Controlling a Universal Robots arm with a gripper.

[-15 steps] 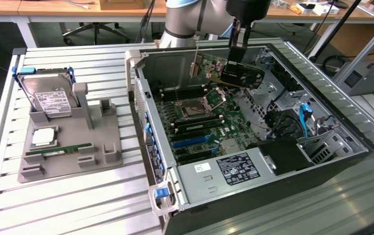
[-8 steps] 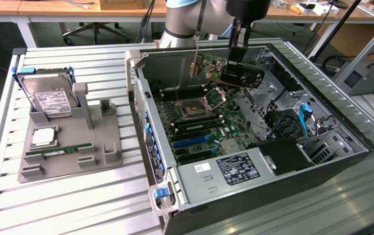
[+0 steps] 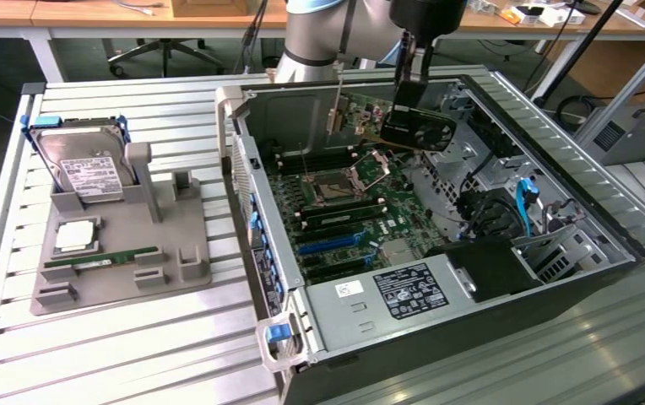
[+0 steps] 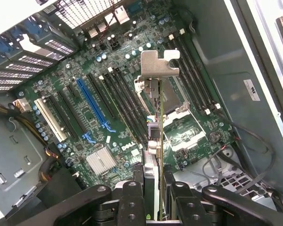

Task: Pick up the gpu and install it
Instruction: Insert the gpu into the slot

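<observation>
Clamped on the gpu [image 3: 419, 128] with the tool [image 3: 409, 91], fingers [image 4: 132, 200] pressed against both flat faces near the top edge. Seen edge-on in the wrist view, with the silver bracket [image 4: 156, 66] at the far end. Hanging in the air inside the open case [image 3: 289, 110], clear of the motherboard [image 3: 351, 221], between 1 and 2 o'clock from the CPU socket [image 3: 334, 187] in the exterior view. At 9 o'clock from the case, on the table [image 3: 131, 354]: a grey holder [image 3: 181, 232] with a hard drive [image 3: 86, 173] and a RAM stick [image 3: 103, 260].

Apparently mid-carry over the board, not yet seated. Worth holding the card upright, lining its lower edge up with the slot's length, turning the bracket toward the rear wall, and staying clear of cables and heatsinks.

Hard to make out: the card's contact edge, masked by the card itself; the intended slot, whether the blue slot [image 4: 92, 101] or one of the black ones beside it; depth of grip, cut off at the wrist view's border.
</observation>
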